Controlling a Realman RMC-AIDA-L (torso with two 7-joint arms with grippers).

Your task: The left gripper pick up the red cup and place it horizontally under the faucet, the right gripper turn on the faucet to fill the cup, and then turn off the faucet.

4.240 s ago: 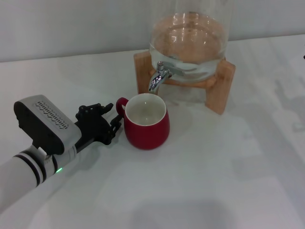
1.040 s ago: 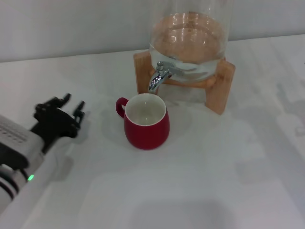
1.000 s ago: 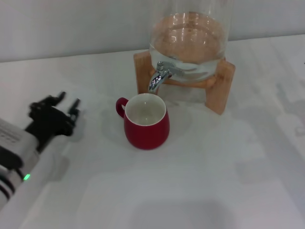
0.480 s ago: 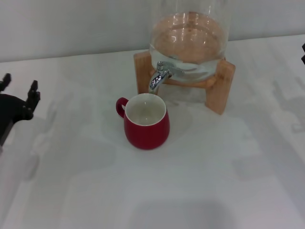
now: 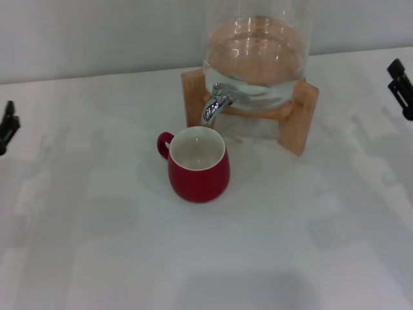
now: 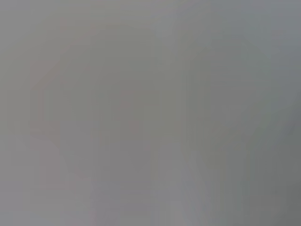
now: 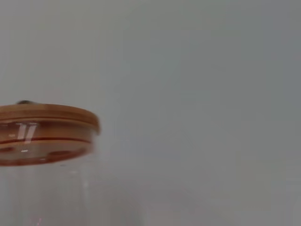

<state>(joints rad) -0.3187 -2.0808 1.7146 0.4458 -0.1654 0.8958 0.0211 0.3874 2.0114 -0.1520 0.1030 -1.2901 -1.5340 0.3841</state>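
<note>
The red cup (image 5: 198,166) stands upright on the white table, white inside showing, its loop handle pointing left. The faucet (image 5: 213,106) juts from the clear glass dispenser (image 5: 258,58) on its wooden stand (image 5: 303,110). Its spout hangs just above the cup's back rim. No water runs. My left gripper (image 5: 6,126) shows only as a black tip at the far left edge, well away from the cup. My right gripper (image 5: 401,87) shows as a black tip at the right edge, right of the stand. The left wrist view shows only plain grey.
The right wrist view shows the dispenser's wooden lid (image 7: 47,118) over its glass wall, against a grey background. A grey wall runs behind the table (image 5: 290,245), and white tabletop lies in front of and beside the cup.
My left gripper has drawn back from beside the cup's handle to the far left edge. My right gripper has come into view at the right edge. The cup has not moved.
</note>
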